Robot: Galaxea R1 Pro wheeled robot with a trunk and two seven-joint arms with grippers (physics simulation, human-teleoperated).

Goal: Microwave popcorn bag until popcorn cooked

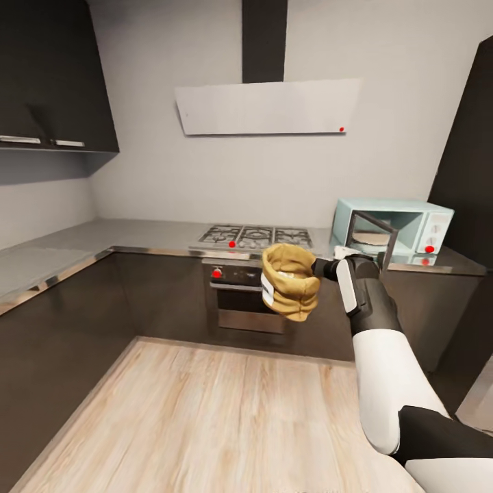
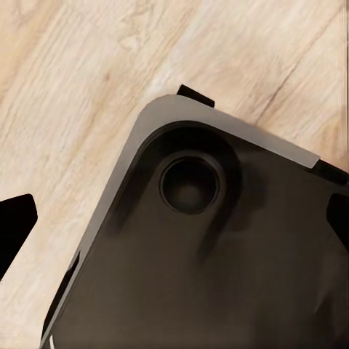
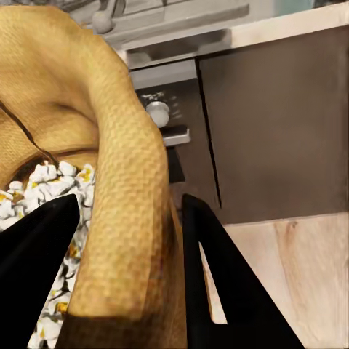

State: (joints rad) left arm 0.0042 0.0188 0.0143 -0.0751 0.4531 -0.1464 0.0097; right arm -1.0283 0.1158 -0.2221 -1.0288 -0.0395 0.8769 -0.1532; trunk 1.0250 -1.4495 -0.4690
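Observation:
The tan popcorn bag [image 1: 291, 281] hangs in the air in front of the dark oven, held by its rolled rim in my right gripper [image 1: 323, 268]. In the right wrist view the two black fingers [image 3: 218, 283] pinch the bag's wall [image 3: 123, 167], one inside and one outside, and white popcorn [image 3: 51, 189] fills the bag. The mint-blue microwave [image 1: 418, 222] stands on the grey countertop [image 1: 68, 250] to the right, and its glass door [image 1: 375, 238] is swung open. My left gripper [image 2: 178, 233] is open and hangs above the robot's dark base.
The gas hob [image 1: 255, 237] and built-in oven [image 1: 239, 298] sit just left of the microwave, under the white hood [image 1: 267, 106]. A tall dark cabinet [image 1: 472, 171] stands right of the microwave. Pale wood floor [image 1: 205, 411] lies between me and the cabinets.

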